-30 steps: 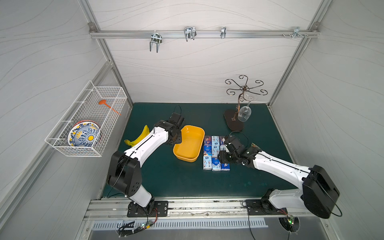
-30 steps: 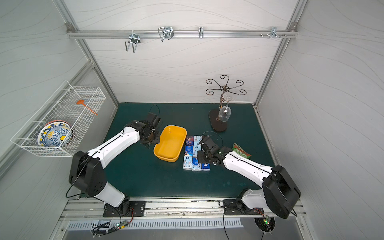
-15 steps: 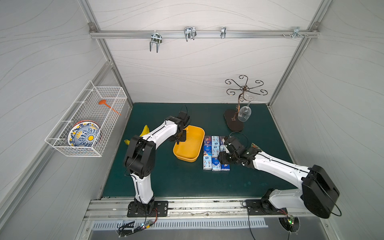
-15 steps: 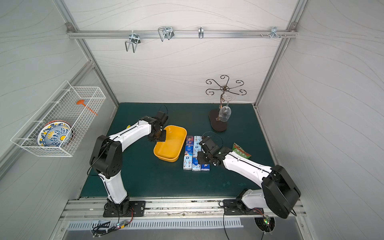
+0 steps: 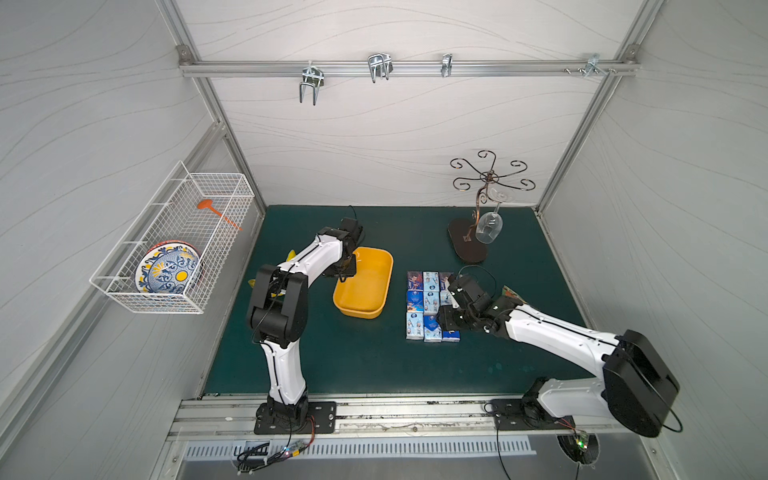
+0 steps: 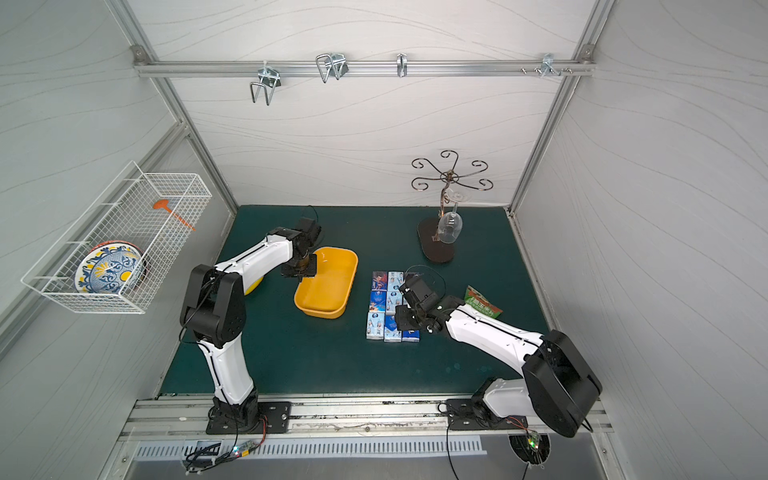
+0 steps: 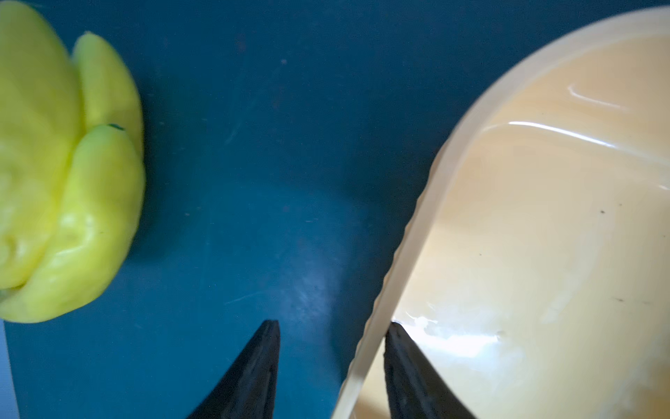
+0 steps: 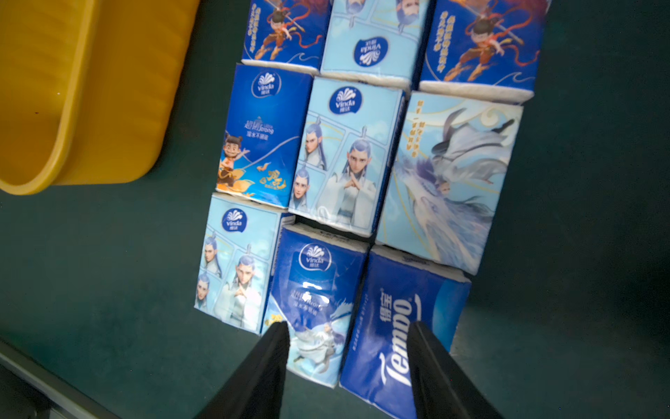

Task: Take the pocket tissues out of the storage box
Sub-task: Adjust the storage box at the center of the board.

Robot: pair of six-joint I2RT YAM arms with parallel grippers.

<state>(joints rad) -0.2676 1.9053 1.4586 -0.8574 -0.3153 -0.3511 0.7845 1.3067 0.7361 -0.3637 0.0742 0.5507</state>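
L gripper (image 7: 330, 323) is straddling the box (image 7: 404, 254) rim, jaws apart, one finger inside. R gripper (image 8: 348, 326) is hanging, jaws spread, over the near-row tissues (image 8: 348, 156). They're lying in a 3x3 grid on the mat (image 5: 353, 357) beside the box, w/ bare mat in front. Labels are reading "Vinda", "Tempo".

1. Left arm (image 5: 316, 257) and right arm (image 5: 557, 336): smooth white shells cover the long links.
2. Housings (image 5: 278, 307) at the joints are bulky, black and round-cornered.
3. Thin black cables (image 5: 477, 266) loop out near the wrists.
4. Each base is a flat black plate (image 5: 324, 417) with small bright screws.
5. Fingers (image 8: 261, 373): matte black, tapering to narrow tips.
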